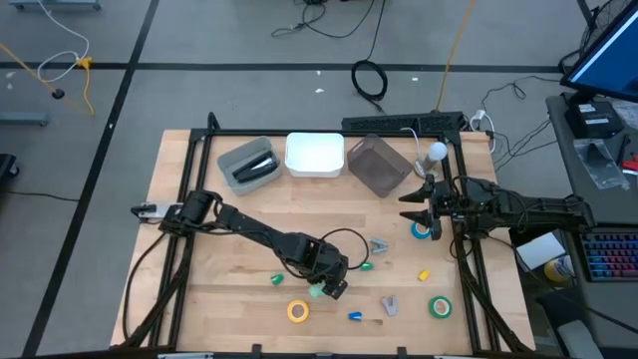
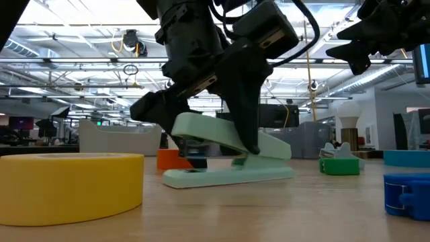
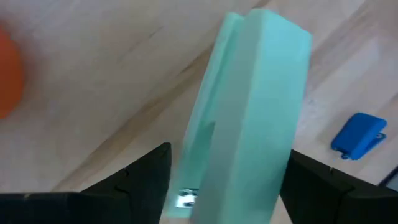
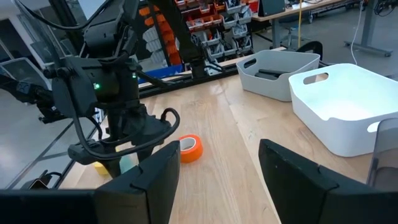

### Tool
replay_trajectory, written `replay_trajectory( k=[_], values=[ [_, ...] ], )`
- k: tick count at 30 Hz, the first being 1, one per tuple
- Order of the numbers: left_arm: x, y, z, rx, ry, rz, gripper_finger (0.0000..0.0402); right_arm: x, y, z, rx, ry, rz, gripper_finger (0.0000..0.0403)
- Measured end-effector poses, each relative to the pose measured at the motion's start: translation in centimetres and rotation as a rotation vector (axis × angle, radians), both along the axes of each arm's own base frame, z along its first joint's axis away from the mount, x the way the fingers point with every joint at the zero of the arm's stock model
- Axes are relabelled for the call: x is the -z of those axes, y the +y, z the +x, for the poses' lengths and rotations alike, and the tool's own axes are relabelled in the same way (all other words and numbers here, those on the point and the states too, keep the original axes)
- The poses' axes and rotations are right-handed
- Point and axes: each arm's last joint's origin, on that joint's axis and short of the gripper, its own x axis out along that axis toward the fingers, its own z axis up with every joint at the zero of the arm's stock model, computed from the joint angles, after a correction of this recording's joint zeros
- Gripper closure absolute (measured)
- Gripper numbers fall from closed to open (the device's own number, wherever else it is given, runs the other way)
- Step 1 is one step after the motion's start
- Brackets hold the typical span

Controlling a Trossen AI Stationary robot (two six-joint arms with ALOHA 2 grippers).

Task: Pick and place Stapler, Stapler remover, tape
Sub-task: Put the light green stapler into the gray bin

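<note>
Nearest the front edge of the desk (image 1: 199, 299) lie the yellow tape roll (image 1: 298, 311), a small blue piece (image 1: 355, 316), a grey stapler remover (image 1: 390, 305) and, toward the front right corner, the green tape roll (image 1: 440, 307). In the low view the yellow roll fills the foreground, flat on the wood.

Just behind the yellow roll, the left hand (image 1: 332, 287) is down over the mint-green stapler (image 2: 228, 158), which rests on the desk with its top arm slightly raised. The wrist view shows the two dark fingers (image 3: 146, 180) spread wide, one on each side of the stapler body; they look close to its sides, though I cannot tell whether they actually touch it. A small green piece (image 1: 277, 280) lies to the left of it and a yellow piece (image 1: 423, 273) to the right.

Further in, near the middle, sits another grey remover-like item (image 1: 379, 245). The orange tape roll (image 4: 189, 148) lies flat just beyond the left arm.

Near the right edge, the right hand (image 1: 423, 207) hangs above the desk with fingers apart and nothing between them, over the blue tape roll (image 1: 422, 230).

Along the back edge stand three bins: a grey one (image 1: 247, 160) holding a dark object, a white one (image 1: 315, 155) and a dark translucent one (image 1: 378, 164).
</note>
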Motion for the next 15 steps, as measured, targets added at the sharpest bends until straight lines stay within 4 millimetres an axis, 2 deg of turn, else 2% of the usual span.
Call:
replay_trajectory(
  k=[10, 15],
  values=[
    [-0.2, -0.12, 0.43, -0.003, -0.049, -0.014, 0.0265, 0.0, 0.0, 0.0, 0.0, 0.0, 0.0, 0.0193],
    [-0.38, -0.23, 0.78, -0.005, -0.088, -0.028, 0.0277, 0.0, 0.0, 0.0, 0.0, 0.0, 0.0, 0.0193]
  ],
)
